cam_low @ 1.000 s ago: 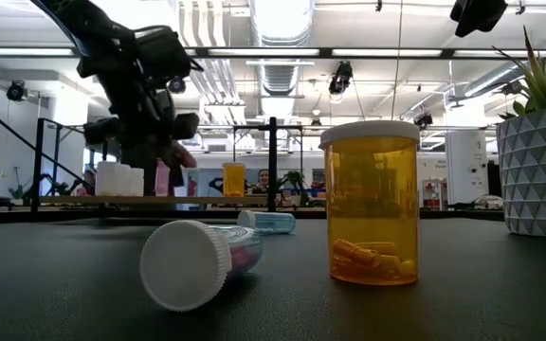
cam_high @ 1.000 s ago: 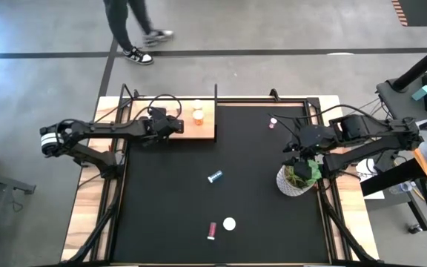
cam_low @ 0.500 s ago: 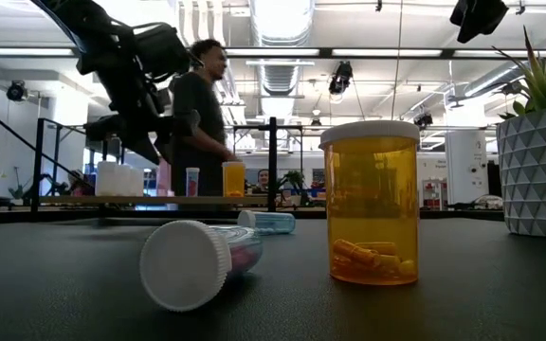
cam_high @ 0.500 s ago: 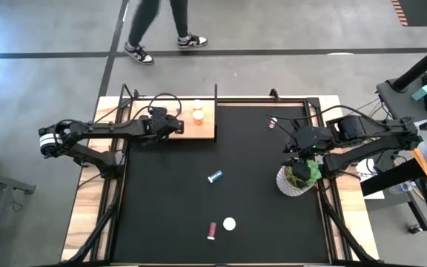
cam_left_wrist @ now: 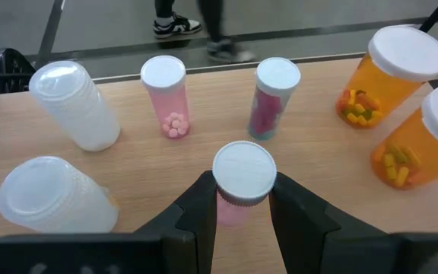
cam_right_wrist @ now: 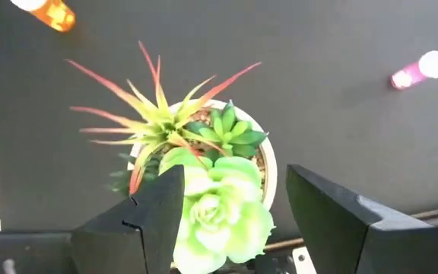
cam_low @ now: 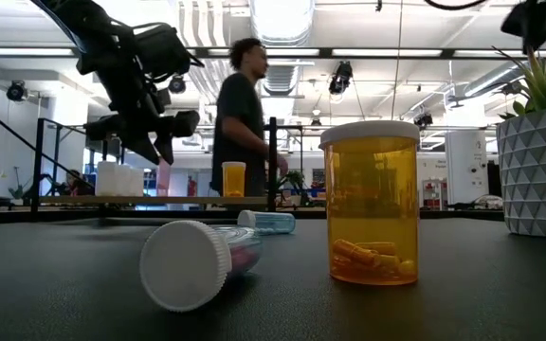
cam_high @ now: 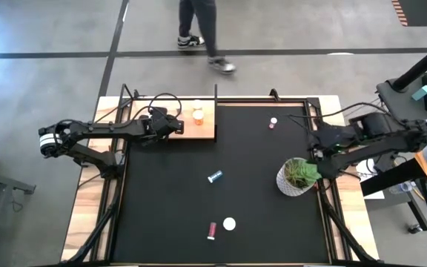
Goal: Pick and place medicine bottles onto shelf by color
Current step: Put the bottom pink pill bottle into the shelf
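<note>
- The left gripper (cam_left_wrist: 242, 217) is clamped on a small pink plastic bottle with a ribbed white cap (cam_left_wrist: 242, 176), held over the pale light-wood shelf board (cam_left_wrist: 318, 164).
- Beyond that gripper on the shelf: two translucent white bottles (cam_left_wrist: 74, 106), two slim pink bottles (cam_left_wrist: 166, 95) and two orange bottles (cam_left_wrist: 390, 72), all smooth cylinders with white caps.
- The right gripper (cam_right_wrist: 230, 202) hangs with its fingers spread apart over a white faceted pot holding a green plant (cam_high: 296, 178).
- On the black bench mat (cam_high: 161, 200) lie one blue-teal bottle (cam_high: 214, 176), one pink bottle (cam_high: 211, 231), one orange bottle (cam_high: 230, 223) and another pink bottle (cam_high: 273, 122).
</note>
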Controlling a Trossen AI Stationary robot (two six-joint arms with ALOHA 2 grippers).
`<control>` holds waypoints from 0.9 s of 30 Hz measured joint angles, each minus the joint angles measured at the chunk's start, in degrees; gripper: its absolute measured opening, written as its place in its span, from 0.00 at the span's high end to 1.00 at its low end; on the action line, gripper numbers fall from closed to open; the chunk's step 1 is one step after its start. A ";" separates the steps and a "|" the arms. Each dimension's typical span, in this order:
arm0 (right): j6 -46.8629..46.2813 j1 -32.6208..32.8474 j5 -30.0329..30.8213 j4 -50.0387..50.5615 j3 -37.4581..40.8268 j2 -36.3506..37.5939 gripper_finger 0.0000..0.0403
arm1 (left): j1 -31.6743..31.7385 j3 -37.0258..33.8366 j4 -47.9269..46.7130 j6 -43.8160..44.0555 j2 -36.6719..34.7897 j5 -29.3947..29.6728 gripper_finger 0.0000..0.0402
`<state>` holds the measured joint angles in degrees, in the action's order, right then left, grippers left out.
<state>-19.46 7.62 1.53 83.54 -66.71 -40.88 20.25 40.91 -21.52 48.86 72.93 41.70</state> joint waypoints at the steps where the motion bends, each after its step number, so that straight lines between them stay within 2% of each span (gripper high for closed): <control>1: 0.00 0.00 -0.01 -0.53 0.84 1.17 0.46 | 0.00 0.00 0.00 0.00 0.00 0.01 0.78; 9: -0.02 0.02 -0.03 -11.93 13.64 10.58 0.46 | 0.02 -0.02 0.00 0.24 0.00 0.53 0.78; 15: -0.02 0.37 0.01 -32.71 24.90 14.11 0.46 | 0.04 -0.01 0.00 0.24 0.00 0.63 0.78; 24: -0.02 0.37 0.03 -70.79 41.69 14.58 0.46 | 0.04 -0.02 -0.01 0.26 0.00 0.72 0.78; 27: -0.02 0.37 0.02 -80.11 46.15 14.58 0.46 | 0.04 -0.02 0.00 0.25 0.00 0.73 0.78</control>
<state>-19.49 7.99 1.55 3.43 -20.56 -26.30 20.29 40.88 -21.52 49.11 72.93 42.44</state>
